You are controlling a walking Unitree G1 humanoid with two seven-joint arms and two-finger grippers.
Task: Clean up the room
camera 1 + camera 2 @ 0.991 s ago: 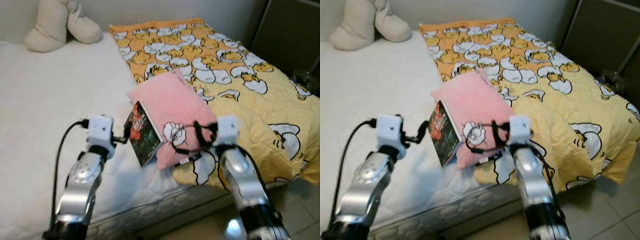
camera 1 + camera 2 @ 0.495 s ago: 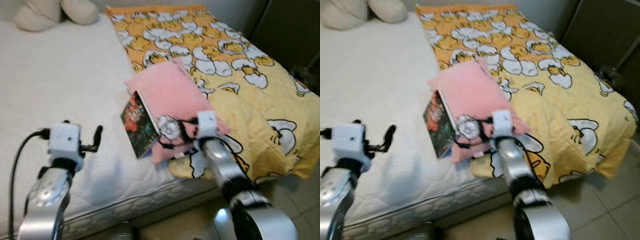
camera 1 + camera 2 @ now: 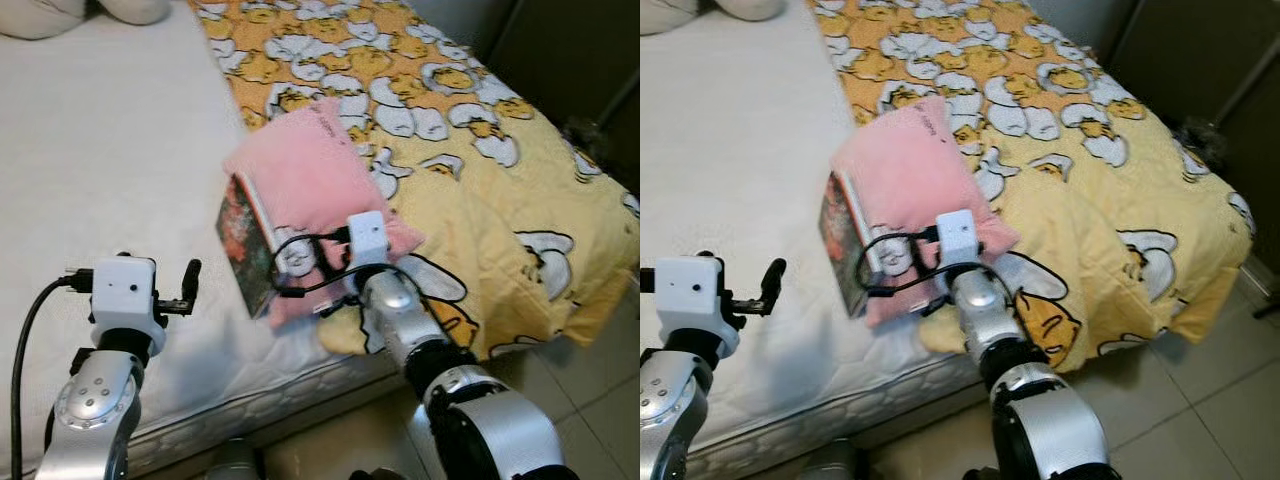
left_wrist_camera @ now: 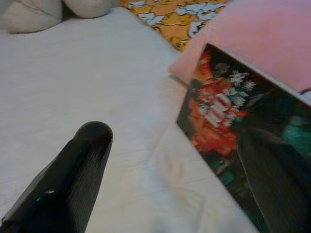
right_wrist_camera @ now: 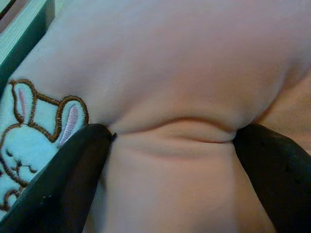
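A pink pillow point(image 3: 300, 170) with a bunny patch lies on the bed, half on the yellow blanket. A dark book point(image 3: 240, 245) with a red cover picture leans against its left side. My right gripper point(image 3: 300, 272) is shut on the pillow's near edge. In the right wrist view, pink fabric bunches between the fingers point(image 5: 63, 179), beside the bunny patch point(image 5: 34, 131). My left gripper point(image 3: 188, 288) hovers open over the white mattress, a little left of the book and apart from it. In the left wrist view, the book point(image 4: 228, 131) stands just ahead of the left gripper point(image 4: 170, 141).
A yellow duck-print blanket point(image 3: 480, 150) covers the right half of the bed, and bare white mattress point(image 3: 100, 150) the left half. A cream plush toy point(image 3: 60, 10) lies at the far left. The bed's near edge drops to tiled floor point(image 3: 590, 400). A dark cabinet point(image 3: 570, 50) stands at the right.
The camera has tilted down and shifted. My left gripper has drawn back leftward from the book. The right gripper has stayed on the pink pillow.
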